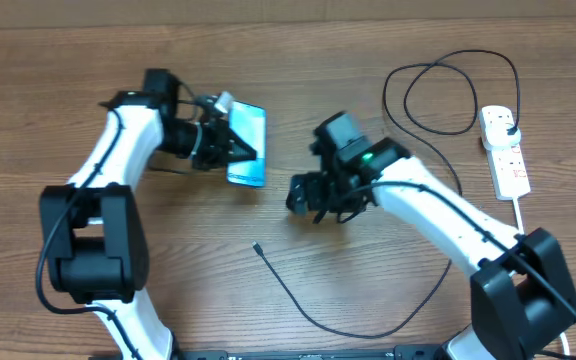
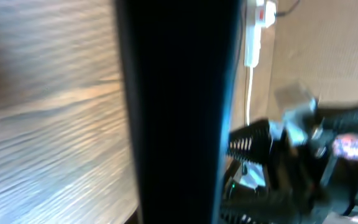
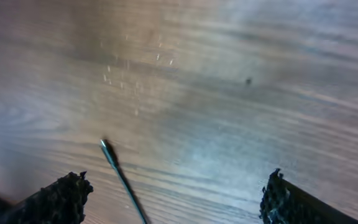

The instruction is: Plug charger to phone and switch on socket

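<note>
Probably the limp charger (image 1: 257, 247), at seven o'clock of the spread right claw (image 1: 303, 200), is best pinched behind its stiff tip.

A robotics lab is indicated by a white-and-black left arm (image 1: 118, 150) and right arm (image 1: 438, 212) mounted at the near edge of a wood-grain worktop (image 1: 208, 290), on which a white power strip (image 1: 506, 152) is laid.

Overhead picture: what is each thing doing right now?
Phone: screen lit, gripped by the left hand.
Charger: tip lying loose on the table, not in the phone.
Socket: lying flat; switches too small to tell.
Left hand: shut on the phone.
Right hand: open, holding nothing.
</note>
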Available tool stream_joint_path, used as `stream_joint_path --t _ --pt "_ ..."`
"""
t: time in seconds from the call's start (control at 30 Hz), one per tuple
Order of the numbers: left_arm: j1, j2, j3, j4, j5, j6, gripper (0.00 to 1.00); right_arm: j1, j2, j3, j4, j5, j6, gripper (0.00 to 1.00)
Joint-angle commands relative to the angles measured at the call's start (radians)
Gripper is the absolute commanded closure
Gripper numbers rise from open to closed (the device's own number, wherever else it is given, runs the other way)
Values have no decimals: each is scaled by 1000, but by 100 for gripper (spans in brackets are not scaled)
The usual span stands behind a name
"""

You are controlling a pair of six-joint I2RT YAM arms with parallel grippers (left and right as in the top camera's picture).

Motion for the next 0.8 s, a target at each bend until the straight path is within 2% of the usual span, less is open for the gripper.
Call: stream_joint_path --t 0.0,0.17,0.3,0.53,0.77 --pt "58 -31 -3 -10 28 48 96 52 12 13 -6 103 -5 7" --pt "103 -31 -4 -19 28 48 96 133 76 13 -24 138 -27 7" --pt "106 -31 -4 -20 28 48 96 180 146 14 -71 171 -48 2" --pt "106 -31 -5 -16 29 47 96 188 224 61 -201 170 -133 0" --pt "106 -31 -5 -13 29 47 96 188 293 61 -190 229 -158 0"
